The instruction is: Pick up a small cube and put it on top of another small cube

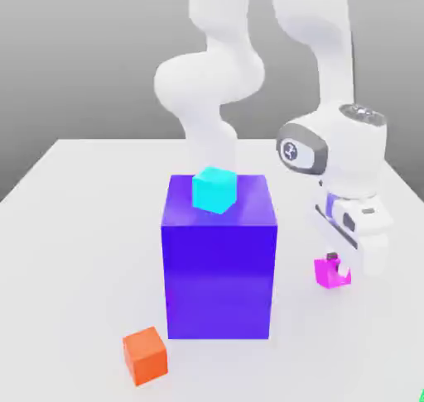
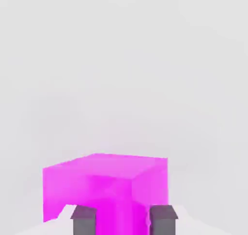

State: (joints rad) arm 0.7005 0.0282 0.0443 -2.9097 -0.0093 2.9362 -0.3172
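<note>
Down at the magenta cube [image 1: 322, 274] on the table [image 1: 91, 251], and the claw [image 2: 124, 220] has its fingers closed on it, seemingly on a corner! Best settle that grip squarely, then lift straight, high enough to pass the blue block [image 1: 219, 280].

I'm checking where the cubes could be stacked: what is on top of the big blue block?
A small cyan cube rests on top of the big blue block. The patch of the block's top directly beneath the cube is covered and can't be seen.
</note>
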